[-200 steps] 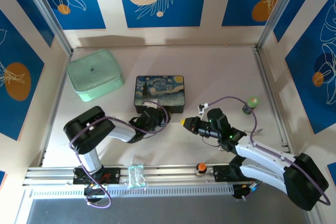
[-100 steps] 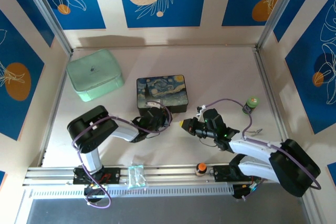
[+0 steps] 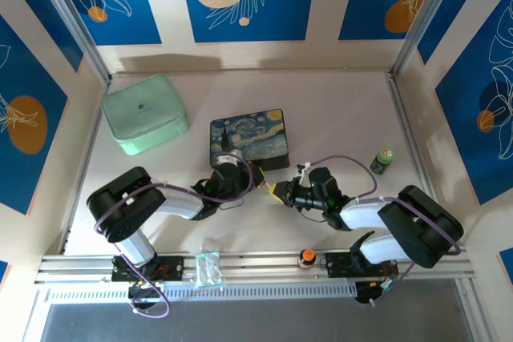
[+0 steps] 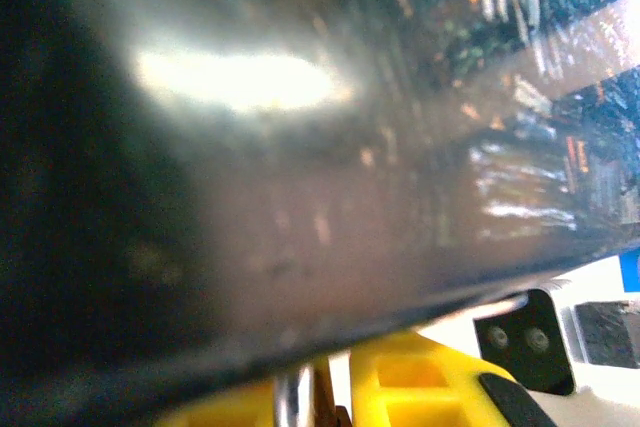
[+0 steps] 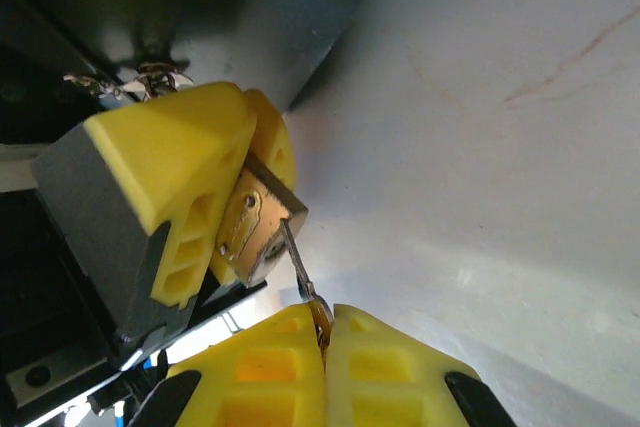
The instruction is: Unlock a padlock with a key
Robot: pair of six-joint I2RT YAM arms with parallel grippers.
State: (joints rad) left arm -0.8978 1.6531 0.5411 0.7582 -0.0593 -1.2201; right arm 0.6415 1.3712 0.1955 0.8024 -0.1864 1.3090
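Observation:
The brass padlock (image 5: 250, 227) is clamped between the yellow fingers (image 5: 185, 172) of my left gripper, keyway end facing the right gripper. My right gripper (image 5: 325, 332) is shut on the head of the thin silver key (image 5: 297, 262). The key's blade slants up and its tip touches the padlock's keyway face. From above, the left gripper (image 3: 258, 183) and right gripper (image 3: 277, 191) meet tip to tip just in front of the starry-night tin (image 3: 248, 138). In the left wrist view the left gripper (image 4: 330, 387) shows at the bottom with the silver shackle (image 4: 292, 399) between its fingers, under the blurred tin (image 4: 300, 147).
A mint-green case (image 3: 144, 114) lies at the back left. A small green-capped bottle (image 3: 385, 159) stands at the right. On the front rail lie a clear packet (image 3: 208, 268) and an orange knob (image 3: 306, 257). Metal frame posts border both sides.
The left gripper has stayed roughly in place. The right gripper has moved left until the key tip meets the padlock. The tin has shifted slightly.

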